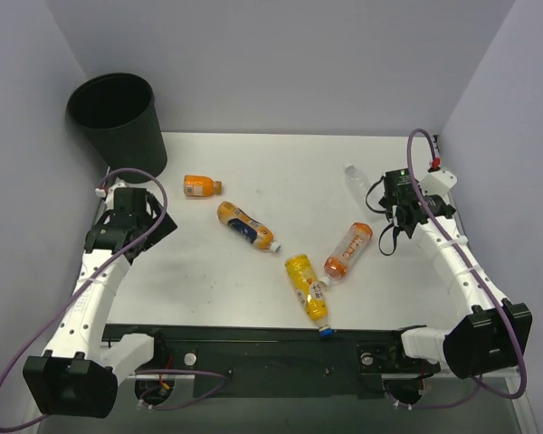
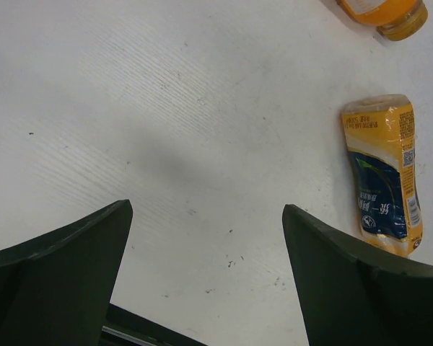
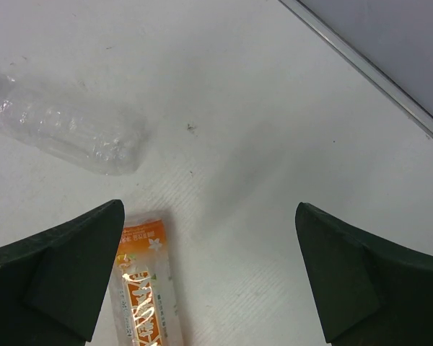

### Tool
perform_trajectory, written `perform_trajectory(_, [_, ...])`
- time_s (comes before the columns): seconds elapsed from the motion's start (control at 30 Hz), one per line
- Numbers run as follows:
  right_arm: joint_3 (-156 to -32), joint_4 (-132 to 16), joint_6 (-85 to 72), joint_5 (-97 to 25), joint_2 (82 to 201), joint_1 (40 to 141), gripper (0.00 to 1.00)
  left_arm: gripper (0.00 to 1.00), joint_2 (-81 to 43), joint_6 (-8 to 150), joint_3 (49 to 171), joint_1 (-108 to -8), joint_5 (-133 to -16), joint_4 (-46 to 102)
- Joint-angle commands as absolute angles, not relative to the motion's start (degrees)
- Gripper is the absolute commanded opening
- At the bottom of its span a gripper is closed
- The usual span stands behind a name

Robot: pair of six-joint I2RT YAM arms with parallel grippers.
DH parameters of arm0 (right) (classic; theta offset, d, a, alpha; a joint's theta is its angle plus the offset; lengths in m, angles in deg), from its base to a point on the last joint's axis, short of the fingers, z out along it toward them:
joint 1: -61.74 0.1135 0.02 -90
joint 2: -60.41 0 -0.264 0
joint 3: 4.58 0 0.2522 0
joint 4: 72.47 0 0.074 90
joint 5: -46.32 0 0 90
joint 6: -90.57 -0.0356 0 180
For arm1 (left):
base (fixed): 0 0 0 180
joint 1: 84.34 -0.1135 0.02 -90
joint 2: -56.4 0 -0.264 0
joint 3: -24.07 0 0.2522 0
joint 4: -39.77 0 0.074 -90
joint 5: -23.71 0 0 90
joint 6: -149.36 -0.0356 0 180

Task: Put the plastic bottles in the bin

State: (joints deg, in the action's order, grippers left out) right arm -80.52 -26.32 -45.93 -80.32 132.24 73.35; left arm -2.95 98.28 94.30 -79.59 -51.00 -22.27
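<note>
On the counter [image 1: 253,163]: five plastic bottles lie on their sides, well apart from the bin; none is in it yet.
bin [image 1: 127,140]: upright, mouth open, upper left of the top view.
small orange bottle [image 1: 200,186]: left of centre, nearest the bin.
blue-labelled yellow bottle [image 1: 246,226]: centre, slanted.
blue-capped yellow bottle [image 1: 307,287]: lower centre, by the front edge.
orange white-capped bottle [image 1: 347,250]: just right of it; whether they touch is unclear.
clear bottle [image 1: 356,179]: upper right.
handling: probably light; the thin walls likely give under a squeeze, the labels look glossy and slippery, and the round bodies may roll.
hold: across the mid-body, crosswise to the long axis, not at the narrow neck.
left claw [image 1: 131,215]: released, empty, over bare counter at left.
right claw [image 1: 400,203]: released, empty, beside the clear bottle.
surface: white, matte, finely ridged, a few specks.
room: pale grey walls close in on three sides.
</note>
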Motion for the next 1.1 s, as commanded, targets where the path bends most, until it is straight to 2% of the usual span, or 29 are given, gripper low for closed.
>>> perform_trajectory(0.0, [-79.5,-27.7,-46.4,-79.7,131.1,73.3,1.0,0.97,-4.9,96.8,95.0,-79.9,-54.2,-18.2])
perform_trajectory(0.23, [-76.0,-32.5,-45.3,-75.5,128.6,73.3,1.0,0.97,-11.0,95.0,101.4,-79.9,-55.4,-18.1])
perform_trajectory(0.53, [-73.6,-36.3,-44.1,-70.7,126.4,73.6,1.0,0.97,-20.3,108.6,102.9,-79.8,-60.7,-2.7])
perform_trajectory(0.77, [-72.8,-36.9,-44.1,-69.9,124.9,73.9,1.0,0.97,-27.4,117.3,104.5,-79.2,-51.5,8.4])
perform_trajectory(1.07, [-72.9,-35.9,-44.3,-69.7,123.5,74.0,1.0,0.97,-38.9,131.7,104.6,-78.5,-46.5,17.2])
